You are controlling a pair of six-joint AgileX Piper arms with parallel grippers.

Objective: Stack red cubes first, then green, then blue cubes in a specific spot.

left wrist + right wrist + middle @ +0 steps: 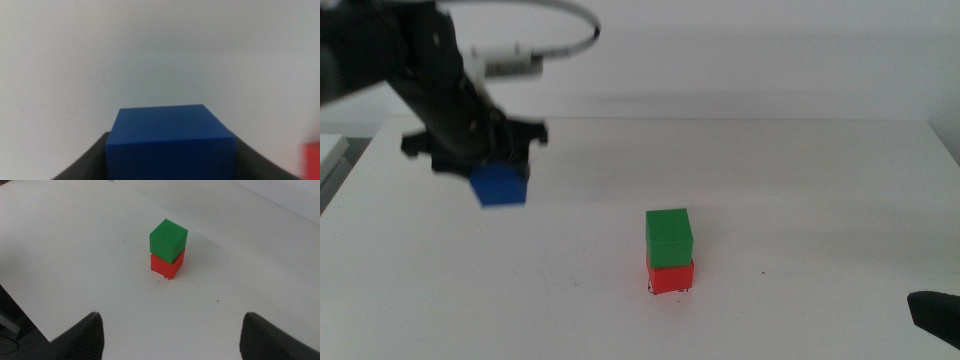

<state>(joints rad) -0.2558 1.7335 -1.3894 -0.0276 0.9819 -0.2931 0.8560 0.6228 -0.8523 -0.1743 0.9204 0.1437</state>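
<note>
Honestly the left gripper (498, 165) has its jaws clamped on the blue cube (501, 187), which looks light, rigid, easy by flat sides.

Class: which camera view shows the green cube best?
The right wrist view: the green cube shows three faces, sitting atop the red cube. The middle view shows it smaller. The left wrist view shows none of it.

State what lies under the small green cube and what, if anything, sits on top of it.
Under the small matte green cube sits the small matte red cube, with tiny black corner marks at its base. Nothing is on top. The tabletop under the red cube is hidden.
</note>
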